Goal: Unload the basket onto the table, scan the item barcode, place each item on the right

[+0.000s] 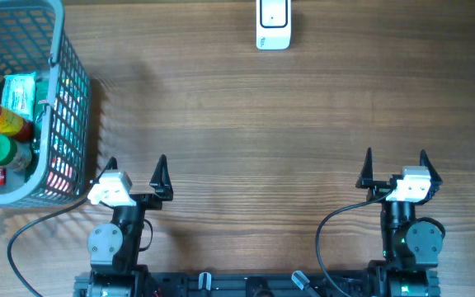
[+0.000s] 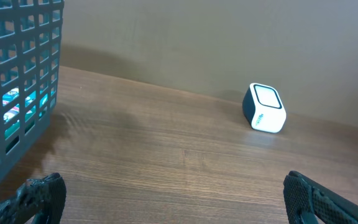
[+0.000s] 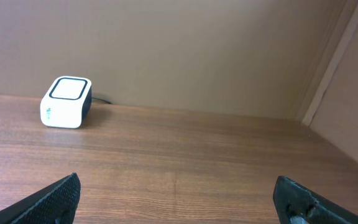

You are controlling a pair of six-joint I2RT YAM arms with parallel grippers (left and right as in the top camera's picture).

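No text can be read; labels on the packages (image 1: pixel 19 92) in the basket (image 1: pixel 71 115) are blurred.

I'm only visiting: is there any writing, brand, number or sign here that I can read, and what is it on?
No text can be read in any view.
On the green packet in the basket: printing, too blurred to read.
On the green-capped bottles: coloured labels, too small to read.
On the barcode scanner: tiny marks on its white side, too small to read.
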